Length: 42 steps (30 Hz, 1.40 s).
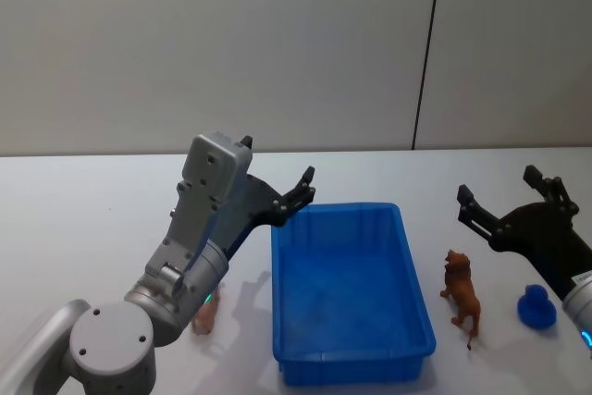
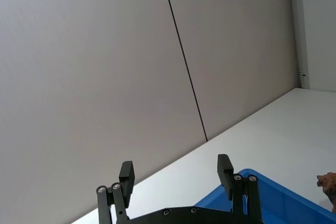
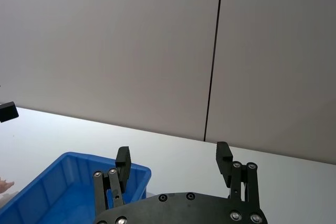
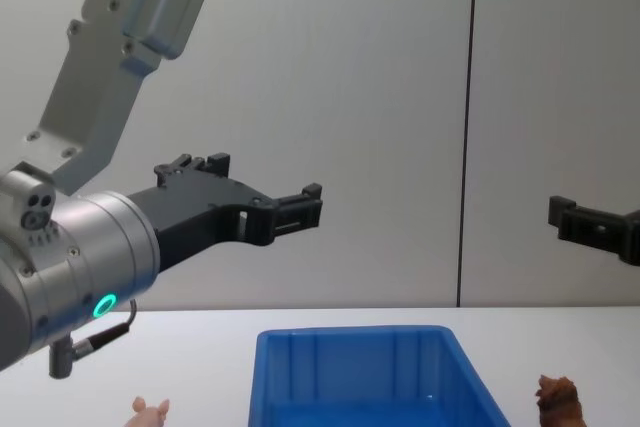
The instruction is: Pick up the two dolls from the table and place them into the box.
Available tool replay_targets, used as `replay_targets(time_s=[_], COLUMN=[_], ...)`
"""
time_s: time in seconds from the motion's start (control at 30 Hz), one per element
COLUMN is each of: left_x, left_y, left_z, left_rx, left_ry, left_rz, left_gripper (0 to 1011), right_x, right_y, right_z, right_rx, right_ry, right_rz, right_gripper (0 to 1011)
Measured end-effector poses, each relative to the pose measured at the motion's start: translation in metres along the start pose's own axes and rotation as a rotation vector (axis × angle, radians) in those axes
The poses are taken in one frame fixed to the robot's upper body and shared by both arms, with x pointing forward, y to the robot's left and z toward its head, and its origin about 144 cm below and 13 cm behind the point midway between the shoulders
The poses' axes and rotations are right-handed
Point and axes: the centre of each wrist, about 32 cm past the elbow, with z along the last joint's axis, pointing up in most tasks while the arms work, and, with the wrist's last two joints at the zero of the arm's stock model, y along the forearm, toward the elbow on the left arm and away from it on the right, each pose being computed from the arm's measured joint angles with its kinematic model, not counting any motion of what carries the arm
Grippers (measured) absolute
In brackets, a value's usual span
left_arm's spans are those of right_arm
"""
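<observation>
Dolls both on the table (image 1: 92, 210), outside the blue box (image 1: 356, 356).
At 3 o'clock just beside the box, brown doll (image 1: 462, 293) standing; at 9 o'clock, pink doll (image 1: 203, 316) half hidden by the left arm. Left gripper (image 2: 176, 167) up over the 11 o'clock corner, right gripper (image 3: 174, 153) out at 2 o'clock, both spread wide, holding nothing.

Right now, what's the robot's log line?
left gripper open, raised | right gripper open, raised | pink doll on table left of box | brown doll right of it | box empty
</observation>
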Motion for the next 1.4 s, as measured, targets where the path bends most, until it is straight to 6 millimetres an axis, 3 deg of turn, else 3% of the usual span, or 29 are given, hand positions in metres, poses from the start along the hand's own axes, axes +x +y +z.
replay_targets(time_s=[0.33, 0.8, 1.4], left_x=[0.001, 0.011, 0.041], left_y=[0.004, 0.030, 0.066], left_z=[0.002, -0.001, -0.027], left_rx=[0.050, 0.224, 0.507], left_ry=[0.014, 0.066, 0.179], left_rz=[-0.018, -0.017, 0.038], left_gripper=[1001, 1001, 1001], right_x=[0.000, 0.000, 0.000], right_y=[0.000, 0.000, 0.000], right_z=[0.000, 0.000, 0.000], right_rx=[0.000, 0.000, 0.000], right_ry=[0.000, 0.000, 0.000], right_rz=[0.000, 0.000, 0.000], right_gripper=[1001, 1001, 1001])
